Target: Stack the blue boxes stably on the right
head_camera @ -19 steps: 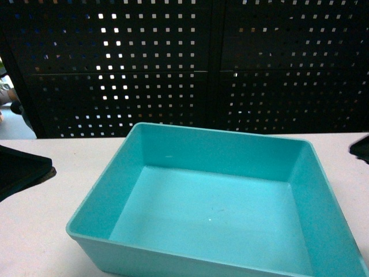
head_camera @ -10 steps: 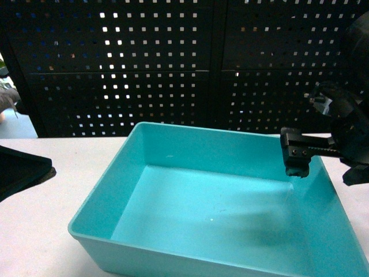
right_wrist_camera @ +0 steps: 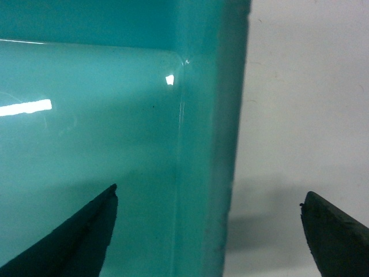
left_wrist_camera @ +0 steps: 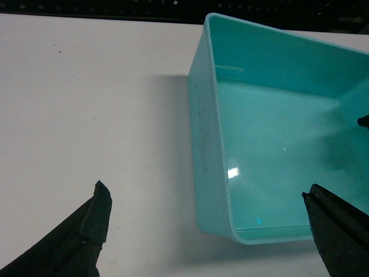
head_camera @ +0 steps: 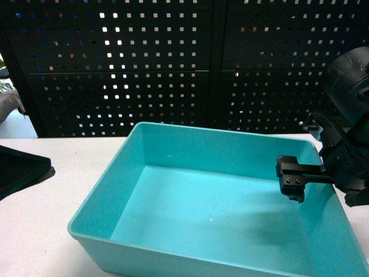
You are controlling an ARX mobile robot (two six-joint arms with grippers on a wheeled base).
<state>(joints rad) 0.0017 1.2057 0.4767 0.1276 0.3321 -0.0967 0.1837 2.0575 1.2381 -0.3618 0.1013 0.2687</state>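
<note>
One light turquoise blue box [head_camera: 213,151] sits empty on the white table, filling the middle of the head view. My right gripper [head_camera: 324,186] is open and straddles its right wall, one finger [head_camera: 291,179] hanging inside. In the right wrist view that wall of the blue box [right_wrist_camera: 202,144] runs between the spread jaws of the right gripper [right_wrist_camera: 209,191]. My left gripper [left_wrist_camera: 203,190] is open too, well above the table at the near left corner of the blue box [left_wrist_camera: 277,133]. Only a dark part of the left gripper [head_camera: 17,170] shows at the head view's left edge.
The white table [head_camera: 52,231] runs left and right of the box, with bare surface [left_wrist_camera: 86,104] on the left side and a strip [right_wrist_camera: 300,104] beside the right wall. A black perforated panel [head_camera: 173,69] closes off the back.
My right gripper has come in from the right edge and dropped lower over the box's right wall. The box and the left arm have stayed put.
</note>
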